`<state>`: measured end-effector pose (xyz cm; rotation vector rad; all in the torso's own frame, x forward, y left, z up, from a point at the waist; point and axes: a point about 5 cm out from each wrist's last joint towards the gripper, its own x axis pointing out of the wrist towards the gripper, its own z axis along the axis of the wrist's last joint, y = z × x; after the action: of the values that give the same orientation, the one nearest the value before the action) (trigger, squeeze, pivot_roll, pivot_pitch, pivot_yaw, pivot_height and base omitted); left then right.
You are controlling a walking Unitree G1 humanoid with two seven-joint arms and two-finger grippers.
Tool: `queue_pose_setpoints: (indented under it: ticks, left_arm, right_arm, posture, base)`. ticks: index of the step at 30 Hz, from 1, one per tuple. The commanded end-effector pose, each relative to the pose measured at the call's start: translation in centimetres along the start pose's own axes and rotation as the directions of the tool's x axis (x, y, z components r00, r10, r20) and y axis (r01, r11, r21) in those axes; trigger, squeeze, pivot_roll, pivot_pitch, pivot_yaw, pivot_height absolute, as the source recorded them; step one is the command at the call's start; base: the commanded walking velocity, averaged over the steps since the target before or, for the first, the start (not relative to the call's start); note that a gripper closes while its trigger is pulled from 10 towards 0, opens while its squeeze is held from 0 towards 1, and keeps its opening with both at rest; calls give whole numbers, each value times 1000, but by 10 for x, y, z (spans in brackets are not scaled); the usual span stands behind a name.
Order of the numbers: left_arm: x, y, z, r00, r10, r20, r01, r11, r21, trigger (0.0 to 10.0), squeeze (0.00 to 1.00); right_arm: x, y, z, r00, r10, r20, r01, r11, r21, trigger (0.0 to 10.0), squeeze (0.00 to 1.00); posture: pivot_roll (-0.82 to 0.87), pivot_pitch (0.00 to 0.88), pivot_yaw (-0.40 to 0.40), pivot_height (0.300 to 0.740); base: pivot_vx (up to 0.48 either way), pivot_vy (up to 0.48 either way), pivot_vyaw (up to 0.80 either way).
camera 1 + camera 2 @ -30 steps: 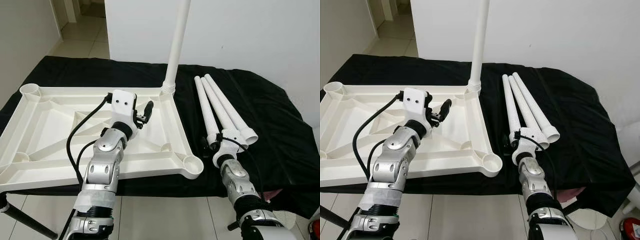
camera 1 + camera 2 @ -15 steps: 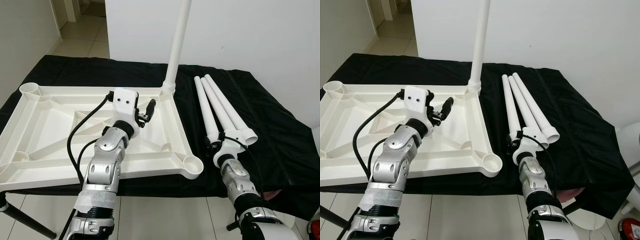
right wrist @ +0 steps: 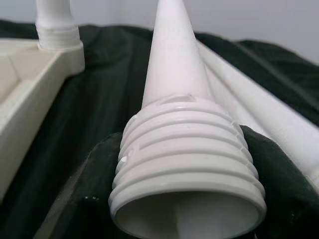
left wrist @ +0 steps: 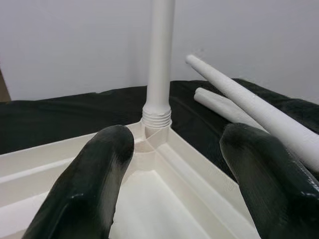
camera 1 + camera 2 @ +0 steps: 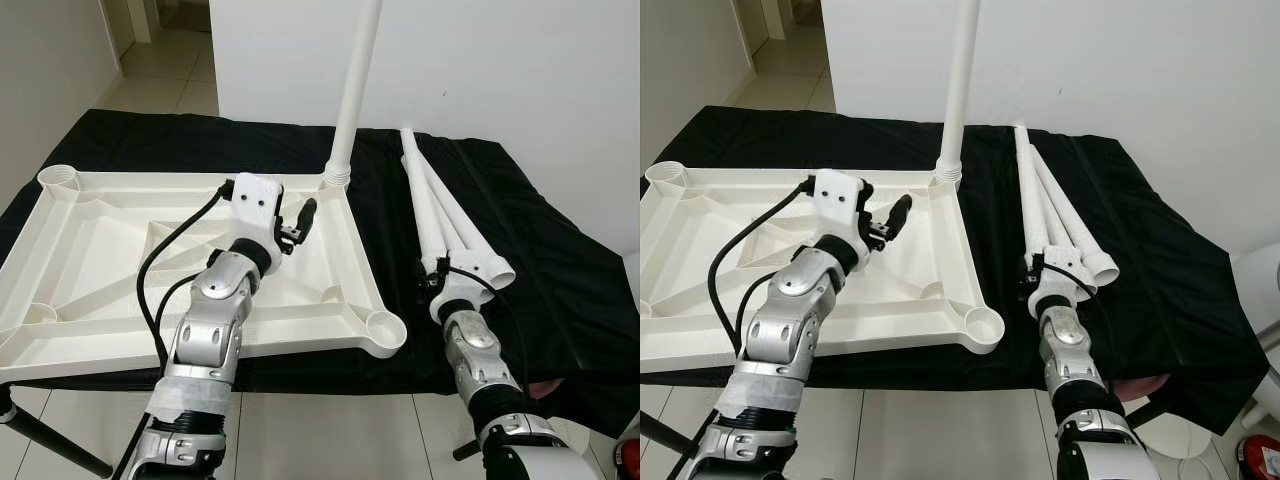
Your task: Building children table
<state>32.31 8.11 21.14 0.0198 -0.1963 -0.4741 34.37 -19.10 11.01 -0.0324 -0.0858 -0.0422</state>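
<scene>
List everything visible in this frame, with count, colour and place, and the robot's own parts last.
table top: one, white, upside down on the black cloth, left side.
fitted leg: one, white, upright, screwed into the top's far right corner socket.
loose legs: two, white, lying on the cloth right of the top.
held leg: one, white, tilted up over the loose ones, threaded end in the right gripper.
black cloth: one, covering the work surface.
left gripper: open, above the table top near the fitted leg.
right gripper: shut on the held leg's threaded end.
</scene>
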Motion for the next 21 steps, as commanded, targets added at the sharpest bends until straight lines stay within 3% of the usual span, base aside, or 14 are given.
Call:
queue_pose_setpoints:
  ticks: [1,9,11,14,16,17,20,21]
  left_arm:
    - [4,-5,3,1000,-31,-1,31,999,-10,10000,0]
    - [9,-3,15,997,-70,39,70,998,-8,10000,0]
    - [12,-1,24,994,-91,67,92,996,-15,10000,0]
    - [12,-2,30,989,-117,85,118,993,-2,10000,0]
    - [10,-5,37,979,-174,106,175,985,-2,10000,0]
    - [10,-5,37,979,-174,106,175,985,-2,10000,0]
    - [5,-6,46,967,-225,122,229,973,-26,10000,0]
    - [5,-6,46,967,-225,122,229,973,-26,10000,0]
  right_arm:
    - [0,-2,12,997,2,80,-3,1000,10,10000,0]
    - [6,0,48,963,0,269,-28,995,100,10000,0]
    - [10,4,77,920,7,392,-50,994,98,10000,0]
    - [12,8,94,890,27,455,-87,990,112,10000,0]
    - [11,16,125,822,72,564,-162,981,110,10000,0]
    - [11,16,125,822,72,564,-162,981,110,10000,0]
    - [4,24,158,738,118,664,-225,971,77,10000,0]
    - [4,24,158,738,118,664,-225,971,77,10000,0]
  posture:
    - [-8,0,-100,740]
    - [-4,0,-97,740]
    - [-8,0,-96,740]
    - [-7,0,-96,740]
    - [-6,0,-96,740]
    - [-6,0,-96,740]
    - [-4,0,-95,740]
    - [-4,0,-95,740]
  base:
    - [0,0,0]
    - [0,0,0]
    - [0,0,0]
    - [0,0,0]
    - [0,0,0]
    - [0,0,0]
    - [0,0,0]
    - [0,0,0]
